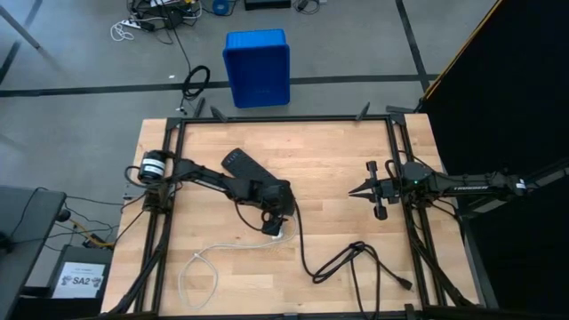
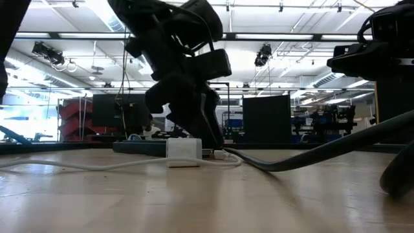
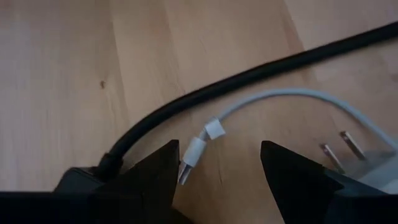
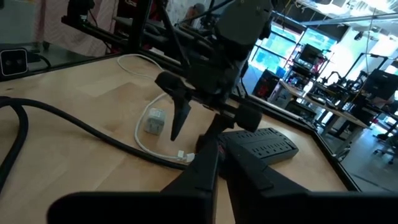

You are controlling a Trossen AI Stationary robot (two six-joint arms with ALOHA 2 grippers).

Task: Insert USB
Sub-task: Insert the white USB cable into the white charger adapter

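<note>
- Left gripper (image 3: pixel 217 171) hangs low over the table near the centre of the high view, its 2 fingers (image 3: pixel 152 174) spread apart with nothing between them but the white USB plug (image 3: pixel 191 155) lying on the wood.
- White USB cable (image 1: pixel 233 246) runs from that plug toward the lower left of the high view, where it loops; it looks thin, light and floppy, so it will likely bend and swing if taken anywhere but at the plug.
- Best hold, I judge, is the stiff plug housing just behind the metal tip, fingers closing on its flat sides; the smooth plastic may slip.
- White charger block (image 4: pixel 153 121) sits just beside the plug, its 2 prongs (image 3: pixel 339 149) showing in the left wrist view; it is small and light and may slide when pushed.
- Thick black cord (image 3: pixel 249 78) crosses close to the plug, and the black power strip (image 4: pixel 261 142) lies nearby.
- Right gripper (image 1: pixel 360 191) waits at the right of the high view, well apart, its fingers together and empty.
</note>
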